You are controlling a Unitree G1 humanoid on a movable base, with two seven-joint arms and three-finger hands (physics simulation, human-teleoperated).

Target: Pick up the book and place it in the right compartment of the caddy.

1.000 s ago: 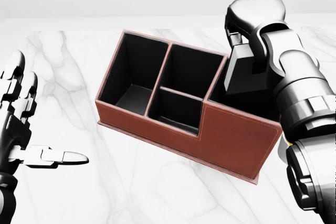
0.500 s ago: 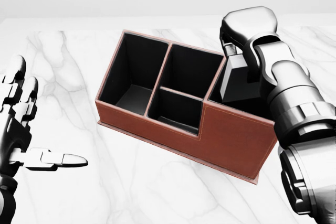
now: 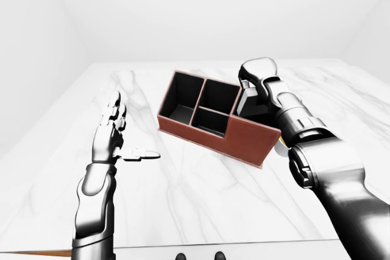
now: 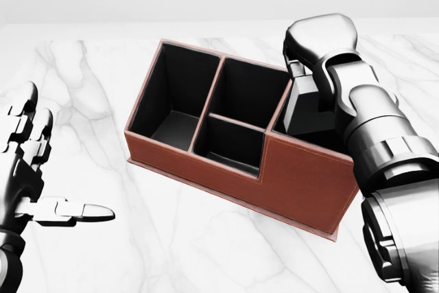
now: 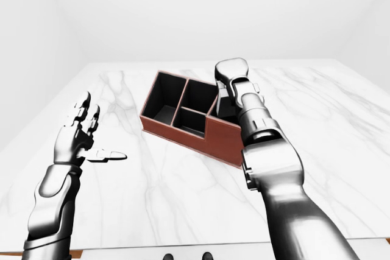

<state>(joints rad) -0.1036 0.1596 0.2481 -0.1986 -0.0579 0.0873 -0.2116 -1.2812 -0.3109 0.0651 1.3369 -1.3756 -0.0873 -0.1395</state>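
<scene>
**A:** What fills the scene?

**B:** A white marble tabletop with grey veins spreads across every view, under pale blank walls. Set at an angle near its middle is a reddish-brown leather caddy with a black lining. In the head view it has a long compartment on the left, two smaller ones in the middle, one above the other, and a taller compartment on the right.

**A:** And the robot's arms?

**B:** The silver right arm comes in from the lower right of the head view and reaches over the caddy's right compartment. The right robot hand is curled over the top of a pale book, fingers closed on it. The left arm rises at the left edge, well apart from the caddy.

**A:** Where exactly is the book?

**B:** It stands nearly upright, tilted a little, with its lower part sunk inside the right compartment. Whether it touches the bottom is hidden by the caddy wall.

**A:** The other hand?

**B:** The left robot hand is spread wide above the tabletop, fingers pointing up and thumb stretched out to the right, holding nothing.
</scene>
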